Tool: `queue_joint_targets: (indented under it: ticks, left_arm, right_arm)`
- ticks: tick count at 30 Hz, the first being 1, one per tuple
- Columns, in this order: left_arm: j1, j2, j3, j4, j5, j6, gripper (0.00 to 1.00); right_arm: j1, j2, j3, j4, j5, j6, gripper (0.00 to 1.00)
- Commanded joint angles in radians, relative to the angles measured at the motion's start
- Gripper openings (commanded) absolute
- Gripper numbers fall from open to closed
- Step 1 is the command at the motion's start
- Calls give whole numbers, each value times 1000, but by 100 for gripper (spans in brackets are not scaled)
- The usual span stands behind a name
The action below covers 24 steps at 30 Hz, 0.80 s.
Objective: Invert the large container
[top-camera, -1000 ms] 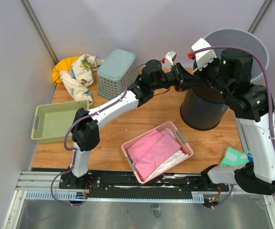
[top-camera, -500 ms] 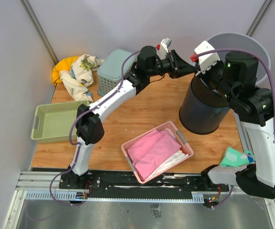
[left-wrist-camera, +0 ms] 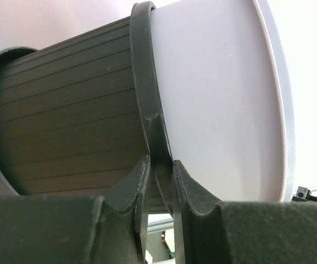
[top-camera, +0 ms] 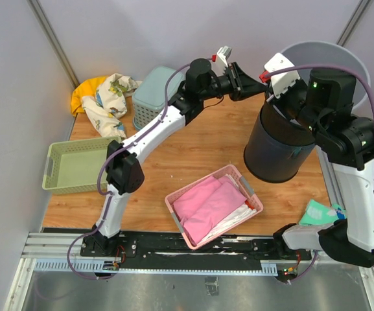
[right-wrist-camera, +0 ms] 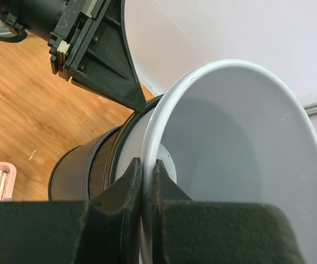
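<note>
The large container is a dark ribbed bin (top-camera: pixel 274 152) with a pale grey liner (top-camera: pixel 332 55) inside it. It is tilted at the back right, its mouth raised toward the far wall. My left gripper (top-camera: pixel 257 91) is shut on the bin's dark rim (left-wrist-camera: pixel 147 104), fingers either side of it (left-wrist-camera: pixel 159 162). My right gripper (top-camera: pixel 285 98) is shut on the liner's pale rim (right-wrist-camera: pixel 163 110), one finger inside and one outside (right-wrist-camera: pixel 147 162). The liner's inside (right-wrist-camera: pixel 235 154) looks empty. The bin's underside is hidden in both wrist views.
A pink basket (top-camera: pixel 214 204) of pink cloth sits at the front middle. A green tray (top-camera: pixel 76 165) lies at the left edge. A grey-green basket (top-camera: pixel 157 97) and a cloth pile (top-camera: pixel 105 97) are at the back left. A teal cloth (top-camera: pixel 319 212) lies front right.
My left arm has risen and swung toward the back wall, still holding the rim. The container has tipped further, its mouth higher. My right gripper keeps its hold.
</note>
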Motion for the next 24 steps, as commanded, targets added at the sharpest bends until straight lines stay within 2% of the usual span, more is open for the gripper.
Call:
queue_joint_targets:
  ticks: [1, 8, 12, 15, 17, 19, 24]
  left_arm:
    - [57, 104, -53, -159, -148, 91, 0]
    - [83, 177, 66, -182, -129, 89, 0]
    - [117, 199, 96, -119, -60, 87, 0]
    - [128, 168, 95, -146, -59, 143, 0]
    - [127, 123, 72, -165, -85, 182, 9]
    - [126, 43, 7, -170, -120, 214, 21]
    - [101, -173, -186, -193, -271, 314, 43]
  right_arm:
    - [34, -71, 143, 194, -126, -163, 1]
    - [35, -88, 84, 137, -218, -197, 1]
    - [35, -136, -61, 147, -212, -163, 1]
    - [34, -178, -164, 237, -153, -152, 1]
    - [34, -166, -151, 248, -113, -140, 0]
    - [35, -138, -121, 254, -52, -125, 1]
    - [34, -34, -31, 283, 149, -36, 1]
